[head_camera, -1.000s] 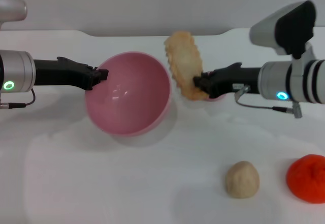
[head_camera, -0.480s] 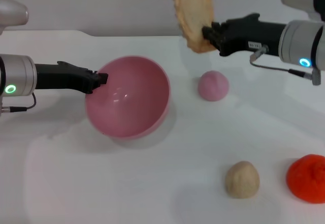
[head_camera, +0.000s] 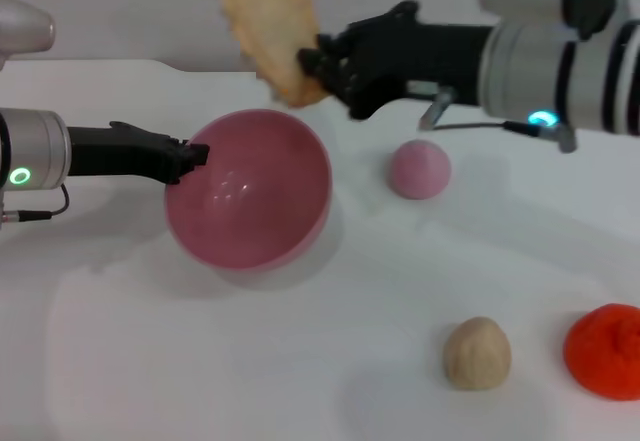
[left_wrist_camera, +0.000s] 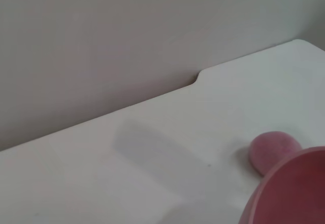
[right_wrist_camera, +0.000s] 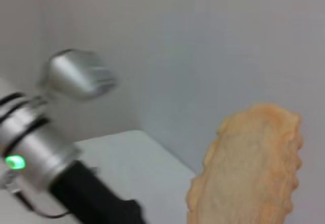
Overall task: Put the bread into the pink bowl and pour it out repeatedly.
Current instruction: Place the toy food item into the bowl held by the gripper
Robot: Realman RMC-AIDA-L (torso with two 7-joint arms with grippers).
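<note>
Carried leftward since the earlier frames, the bread [head_camera: 268,33] now hangs in the air above the far rim of the pink bowl [head_camera: 248,189], where before it was off to the bowl's right and over the small pink dome [head_camera: 420,168].

The white surface [head_camera: 200,361] carries the bowl, tipped so its hollow faces the camera and empty inside. The right gripper [head_camera: 318,67] has its jaws closed on the loaf's lower end, holding it roughly upright. The left gripper [head_camera: 198,151] sits at the bowl's left rim, jaws apparently pinching it.

By my reading, the loaf is lifted and nearly placed; lowering it in, releasing and the pour-out are all left to do.

Nearer the camera lie a red-orange blob [head_camera: 605,349] and a beige lump [head_camera: 477,353], both untouched.
</note>
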